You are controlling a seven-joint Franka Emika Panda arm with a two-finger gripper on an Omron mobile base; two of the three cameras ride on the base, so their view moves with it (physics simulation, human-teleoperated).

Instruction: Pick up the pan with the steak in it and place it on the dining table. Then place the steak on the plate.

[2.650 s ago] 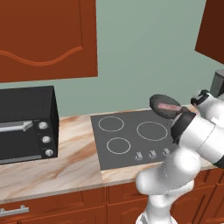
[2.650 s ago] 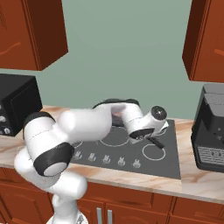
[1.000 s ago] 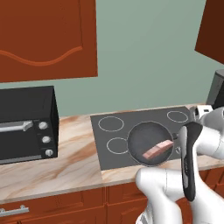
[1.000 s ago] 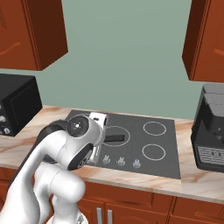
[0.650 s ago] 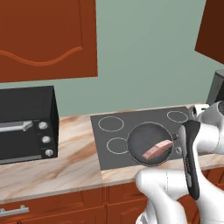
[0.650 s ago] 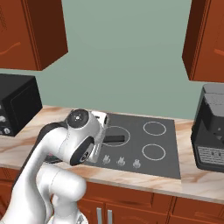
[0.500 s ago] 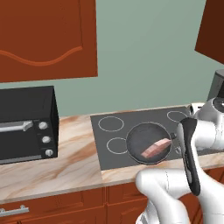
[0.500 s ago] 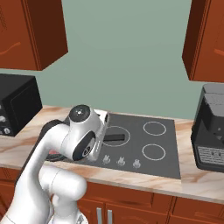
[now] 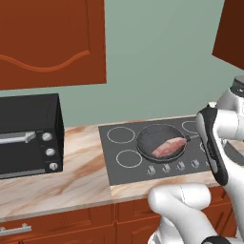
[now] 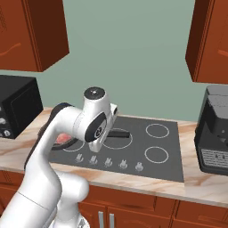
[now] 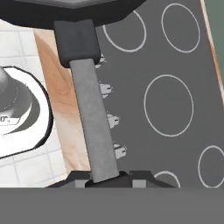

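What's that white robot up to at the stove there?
The white arm has its jaws shut on the thin handle of a small dark pan. A pinkish raw steak lies in the pan, over the black cooktop, though I can't tell whether the pan rests on it or hangs just above. A black oven sits on the counter to the left.

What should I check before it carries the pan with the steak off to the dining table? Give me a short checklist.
1. Gripper shut on the pan's handle: ok, fingers clamp its end in the hand view.
2. Steak inside the pan: ok, lying flat near the rim.
3. Pan held level: ok, no clear tilt in the left base view.
4. Pan lifted off the cooktop: cannot tell how high.
5. Arm's path clear of the black appliance on the right: cannot tell.
6. Dining table and plate ready: cannot tell.
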